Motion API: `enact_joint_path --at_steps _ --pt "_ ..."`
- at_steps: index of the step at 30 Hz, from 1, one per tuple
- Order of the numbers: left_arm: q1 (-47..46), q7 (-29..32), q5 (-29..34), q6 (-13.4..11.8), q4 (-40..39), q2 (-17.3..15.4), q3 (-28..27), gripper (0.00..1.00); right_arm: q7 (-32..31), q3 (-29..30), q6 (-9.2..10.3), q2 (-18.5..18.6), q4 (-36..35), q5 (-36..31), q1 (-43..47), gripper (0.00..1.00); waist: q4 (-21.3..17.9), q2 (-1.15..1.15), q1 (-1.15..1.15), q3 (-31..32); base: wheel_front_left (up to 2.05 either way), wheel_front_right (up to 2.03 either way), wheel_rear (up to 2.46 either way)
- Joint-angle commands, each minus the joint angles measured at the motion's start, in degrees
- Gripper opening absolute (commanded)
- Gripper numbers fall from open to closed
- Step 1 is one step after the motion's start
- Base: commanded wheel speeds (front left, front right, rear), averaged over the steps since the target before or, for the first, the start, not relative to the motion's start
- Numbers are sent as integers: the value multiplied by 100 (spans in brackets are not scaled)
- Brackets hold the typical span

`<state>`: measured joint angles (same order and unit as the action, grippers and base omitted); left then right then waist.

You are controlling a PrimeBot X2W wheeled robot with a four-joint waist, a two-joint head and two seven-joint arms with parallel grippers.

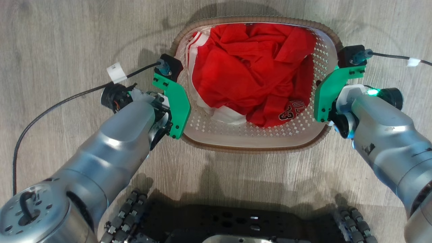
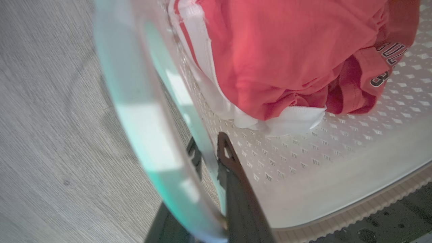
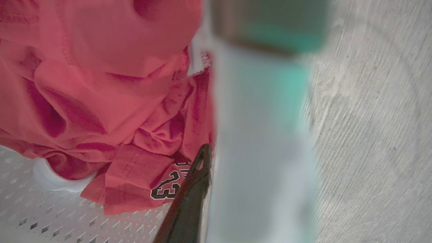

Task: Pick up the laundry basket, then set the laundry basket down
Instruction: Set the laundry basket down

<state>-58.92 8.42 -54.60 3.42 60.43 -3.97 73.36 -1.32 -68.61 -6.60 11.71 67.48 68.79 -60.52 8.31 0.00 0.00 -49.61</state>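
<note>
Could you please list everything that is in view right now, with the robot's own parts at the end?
laundry basket: one, white perforated with a brown rim, between the two pincers.
jersey: one crumpled heap, red with white trim and black numbers, inside the basket.
floor: one, grey wood-look, all around.
cables: two, black with white tags, one running to each wrist.
arms: two, silver, either side of the basket.
camera mounts: two, green, at the wrists.
left pincer: one, dark, closed on the basket's left side.
right pincer: one, dark, gripping the right side.
base: one, black, bottom edge.
</note>
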Motion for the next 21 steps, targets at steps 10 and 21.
enact_joint_path --at_steps 10,21 --pt "-79 -111 196 20 -434 109 -1 0 120 -141 -89 -209 -103 6 184 0 39 0 0 -79 0 0 0" --pt "-114 -221 204 -151 -492 109 -1 17 291 -133 -89 -187 -22 53 171 39 77 0 0 -104 0 0 0"
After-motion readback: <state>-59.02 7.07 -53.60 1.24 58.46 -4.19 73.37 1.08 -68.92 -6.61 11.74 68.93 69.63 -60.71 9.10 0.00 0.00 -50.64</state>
